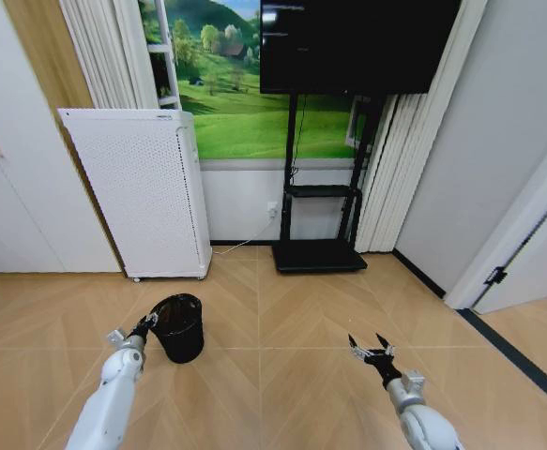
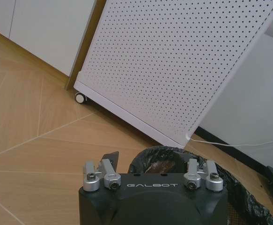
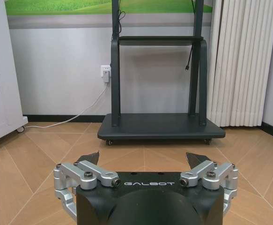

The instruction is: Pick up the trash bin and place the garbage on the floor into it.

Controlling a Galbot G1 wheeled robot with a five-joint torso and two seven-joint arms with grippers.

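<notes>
The trash bin (image 1: 180, 327), a small black mesh basket lined with a black bag, stands on the floor (image 1: 282, 319) in front of the white appliance. My left gripper (image 1: 147, 324) is at the bin's near-left rim. In the left wrist view the rim (image 2: 173, 151) lies just past my left gripper (image 2: 151, 161), which is open. One fingertip (image 2: 111, 157) shows outside the rim, and the other is lost against the dark liner. My right gripper (image 1: 371, 347) hovers open over bare floor to the right, holding nothing (image 3: 143, 159). The garbage is out of view.
A tall white perforated appliance (image 1: 146, 192) on castors stands just behind the bin. The black TV-stand base (image 1: 318, 255) sits against the back wall, with a white cable (image 3: 75, 115) running to a socket. A doorway opens at the right.
</notes>
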